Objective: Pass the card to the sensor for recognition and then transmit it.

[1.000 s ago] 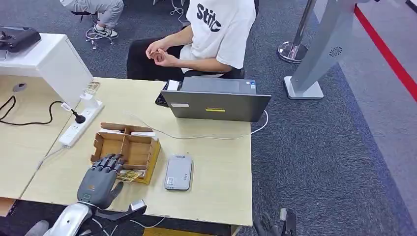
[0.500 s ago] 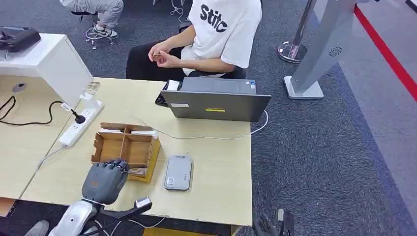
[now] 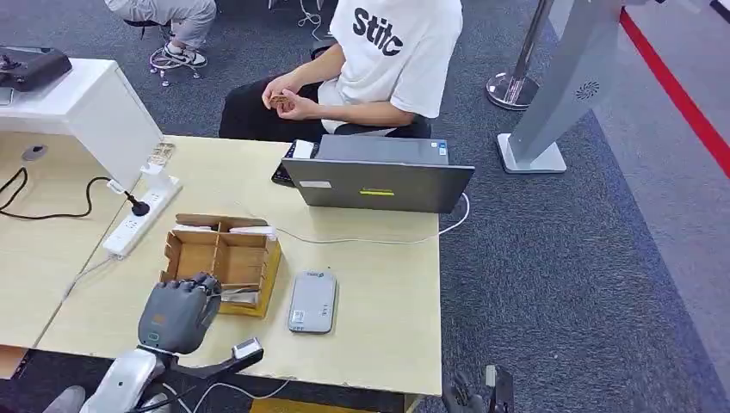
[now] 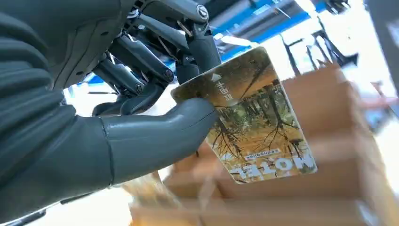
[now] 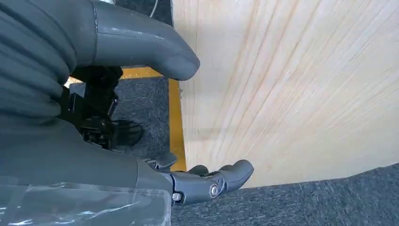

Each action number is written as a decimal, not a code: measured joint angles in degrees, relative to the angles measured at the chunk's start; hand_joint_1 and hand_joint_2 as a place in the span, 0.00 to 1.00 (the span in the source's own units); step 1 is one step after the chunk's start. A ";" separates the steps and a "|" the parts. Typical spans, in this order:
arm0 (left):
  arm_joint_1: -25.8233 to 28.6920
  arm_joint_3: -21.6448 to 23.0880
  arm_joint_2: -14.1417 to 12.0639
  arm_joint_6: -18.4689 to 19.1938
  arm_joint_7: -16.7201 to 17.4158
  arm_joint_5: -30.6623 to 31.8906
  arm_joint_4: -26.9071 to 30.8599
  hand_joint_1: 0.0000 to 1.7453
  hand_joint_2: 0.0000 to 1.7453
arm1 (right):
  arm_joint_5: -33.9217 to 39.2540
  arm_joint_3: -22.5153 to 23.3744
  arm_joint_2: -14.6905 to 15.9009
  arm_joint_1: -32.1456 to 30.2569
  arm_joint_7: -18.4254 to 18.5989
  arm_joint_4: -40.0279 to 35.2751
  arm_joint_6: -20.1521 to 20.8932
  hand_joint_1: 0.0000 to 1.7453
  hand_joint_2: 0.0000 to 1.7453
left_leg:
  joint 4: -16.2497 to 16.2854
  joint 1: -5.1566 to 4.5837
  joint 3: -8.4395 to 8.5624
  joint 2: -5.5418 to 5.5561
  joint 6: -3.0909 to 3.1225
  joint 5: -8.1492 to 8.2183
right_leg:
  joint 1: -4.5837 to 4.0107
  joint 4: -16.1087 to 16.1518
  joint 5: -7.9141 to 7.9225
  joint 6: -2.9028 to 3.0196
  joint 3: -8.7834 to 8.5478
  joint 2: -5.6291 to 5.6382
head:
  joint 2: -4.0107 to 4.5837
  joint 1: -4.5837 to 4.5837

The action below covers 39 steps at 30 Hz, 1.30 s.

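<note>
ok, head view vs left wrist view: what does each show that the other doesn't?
Head view alone: the grey flat card reader lying on the pale wooden table beside the box, the grey laptop, the white power strip and a seated person in a white T-shirt. Left wrist view alone: the card's printed face, an autumn forest picture with lettering, pinched between the grey thumb and dark fingers. Both: the left hand at the brown cardboard divider box, blurred in the wrist view.

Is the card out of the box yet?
Yes, out. The left hand pinches the card, lifted clear in front of the cardboard box.
</note>
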<state>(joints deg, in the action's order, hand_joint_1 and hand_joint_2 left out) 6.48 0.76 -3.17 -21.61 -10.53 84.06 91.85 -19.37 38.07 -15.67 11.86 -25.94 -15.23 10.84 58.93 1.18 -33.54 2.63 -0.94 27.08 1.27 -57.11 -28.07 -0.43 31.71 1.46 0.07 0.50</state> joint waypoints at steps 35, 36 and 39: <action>-2.64 -8.50 -1.27 5.66 3.32 -2.25 15.51 1.00 1.00 | 0.90 -1.03 0.02 0.01 0.57 -0.22 -0.28 0.00 1.00 | 0.00 0.00 0.00 0.00 0.00 0.00 | 0.00 -0.01 0.00 0.00 0.00 0.00 | 0.00 0.00; -2.63 -8.52 -1.27 5.64 3.34 -2.25 15.51 1.00 1.00 | 0.90 -1.03 0.02 0.01 0.57 -0.22 -0.28 0.00 1.00 | 0.00 0.00 0.00 0.00 0.00 0.00 | 0.00 -0.01 0.00 0.00 0.00 0.00 | 0.00 0.00; -2.63 -8.67 -1.25 5.51 3.34 -2.31 15.51 1.00 1.00 | 0.90 -1.03 0.02 0.01 0.57 -0.22 -0.35 0.00 1.00 | 0.00 0.00 0.00 0.00 0.00 0.00 | 0.00 -0.01 0.00 0.00 0.00 0.00 | 0.00 0.00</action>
<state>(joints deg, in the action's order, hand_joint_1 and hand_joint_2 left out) 3.84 -7.91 -4.42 -16.11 -7.19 81.74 107.36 -18.47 37.05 -15.65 11.86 -25.38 -15.45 10.49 58.93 1.18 -33.54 2.63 -0.94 27.08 1.27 -57.13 -28.08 -0.43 31.71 1.47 0.07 0.50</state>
